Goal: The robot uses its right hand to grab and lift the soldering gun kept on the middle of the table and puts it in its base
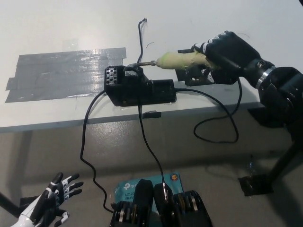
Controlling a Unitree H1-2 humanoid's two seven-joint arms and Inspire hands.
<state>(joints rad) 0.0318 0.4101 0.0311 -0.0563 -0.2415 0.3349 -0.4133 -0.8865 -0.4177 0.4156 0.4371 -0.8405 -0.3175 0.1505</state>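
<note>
My black right hand (226,51) is shut on the soldering gun (178,59), which has a pale yellow-green handle. The gun lies almost level above the white table (57,28), its metal tip pointing left and reaching the coiled holder at the top of the black base (138,87). The base stands near the table's front edge, with a black cable (218,111) looping from it over the edge. My white left hand (47,203) rests open at the lower left, below the table.
A wide patch of grey tape (61,73) covers the table left of the base. A black pad (196,73) lies under my right hand. Thin loose wires (141,33) sit behind the base. Cables hang from the base toward the floor, where a teal box (147,182) lies.
</note>
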